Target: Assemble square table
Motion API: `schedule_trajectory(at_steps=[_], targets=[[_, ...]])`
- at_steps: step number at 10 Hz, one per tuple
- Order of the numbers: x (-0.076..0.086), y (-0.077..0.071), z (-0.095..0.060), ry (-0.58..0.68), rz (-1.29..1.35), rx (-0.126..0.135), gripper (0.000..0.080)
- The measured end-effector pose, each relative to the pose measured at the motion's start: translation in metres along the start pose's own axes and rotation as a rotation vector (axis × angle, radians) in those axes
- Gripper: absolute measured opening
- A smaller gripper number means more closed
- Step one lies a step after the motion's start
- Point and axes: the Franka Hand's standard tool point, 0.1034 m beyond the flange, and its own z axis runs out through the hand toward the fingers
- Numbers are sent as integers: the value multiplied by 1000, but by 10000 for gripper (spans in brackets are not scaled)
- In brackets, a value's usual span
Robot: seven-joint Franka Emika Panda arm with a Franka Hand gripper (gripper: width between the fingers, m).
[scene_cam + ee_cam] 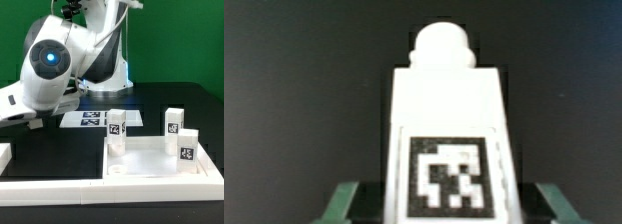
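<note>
In the wrist view a white table leg (446,120) with a black-and-white tag and a rounded screw tip lies lengthwise between my gripper's (446,208) green fingers (349,202). The jaws stand close on both its sides and look shut on it. In the exterior view my gripper (25,112) hangs at the exterior view's left, above the black table. The held leg is mostly hidden there. The white square tabletop (150,162) lies at the front right with three tagged legs standing on it: one (117,130), one (173,122) and one (187,148).
The marker board (90,120) lies behind the tabletop, near the robot base (105,70). Long white border rails (50,185) run along the front and the exterior view's left. A green wall stands behind.
</note>
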Motion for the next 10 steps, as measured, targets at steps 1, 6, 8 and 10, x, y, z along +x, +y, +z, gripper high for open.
schedule_trajectory(at_steps=[1,6,8,10], targets=[[3,2,-18,24,-1,-10,287],[-2,-2,-56,188,-15,-21,287],[4,-10,-73,289,20,15,287],[8,-19,-130,444,72,67,287]])
